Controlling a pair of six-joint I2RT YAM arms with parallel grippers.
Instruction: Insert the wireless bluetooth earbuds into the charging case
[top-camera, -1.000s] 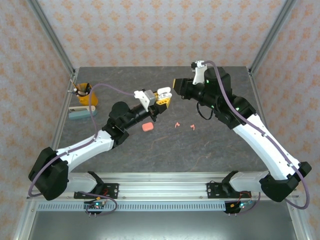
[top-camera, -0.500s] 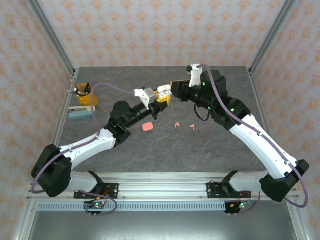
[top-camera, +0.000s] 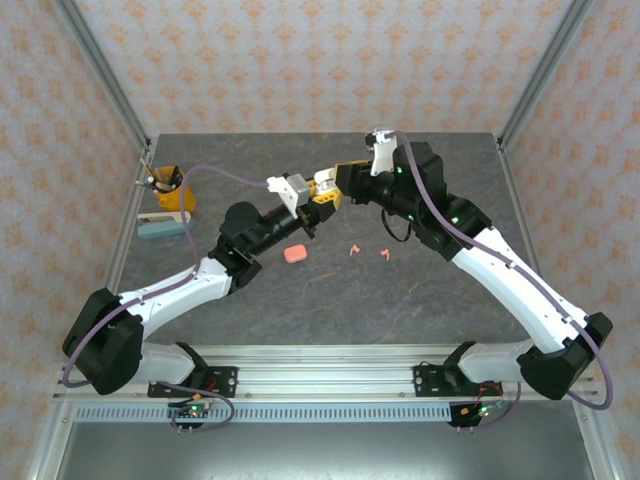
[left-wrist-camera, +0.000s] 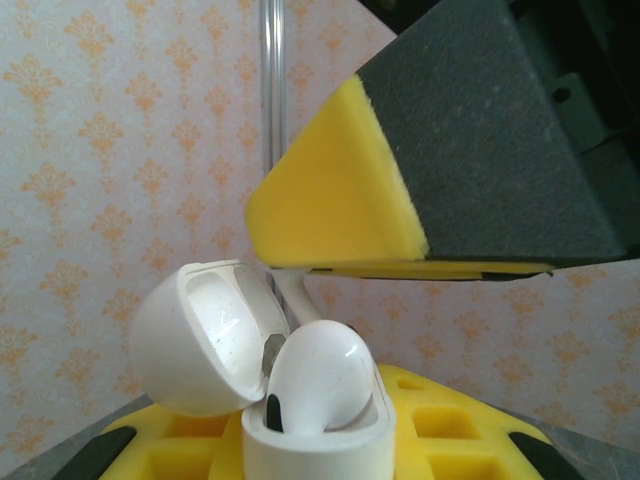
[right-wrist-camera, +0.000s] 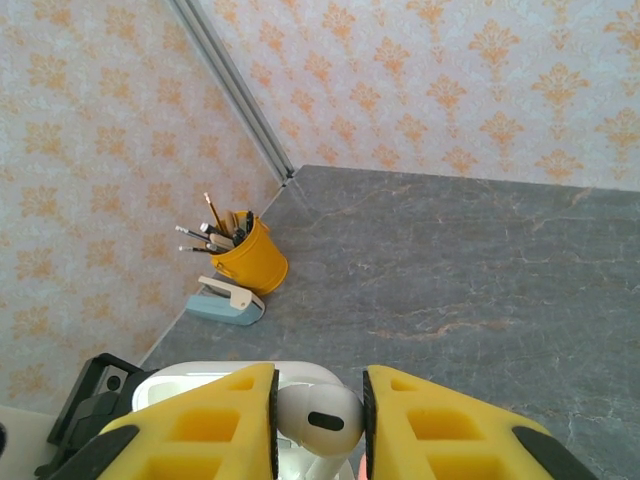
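Moved: right pincer (top-camera: 343, 178) has swung left since a second ago, from a small gap away to tip-to-tip with the left pincer (top-camera: 322, 196), above the table (top-camera: 300, 310) (the left arm has barely shifted).
Left pincer: clamped tight around the charging case (left-wrist-camera: 318, 450), which it holds up off the table with its lid (left-wrist-camera: 200, 340) hinged open to the left.
Right pincer: narrowed onto the white earbud (right-wrist-camera: 318, 418), which fills the gap between its yellow fingers (right-wrist-camera: 215, 415).
Earbud place: at the case's mouth, with its stem pointing into the opening.
Earbud axis: roughly upright in the left wrist view, head up at the yellow pad, thin stem pointing down to the case.
On the table: two coral earbuds (top-camera: 352, 249) lie near each other, right of a pink case (top-camera: 294, 253) (too small to tell which way they point).
Far left: yellow cup of pens (top-camera: 170, 187).
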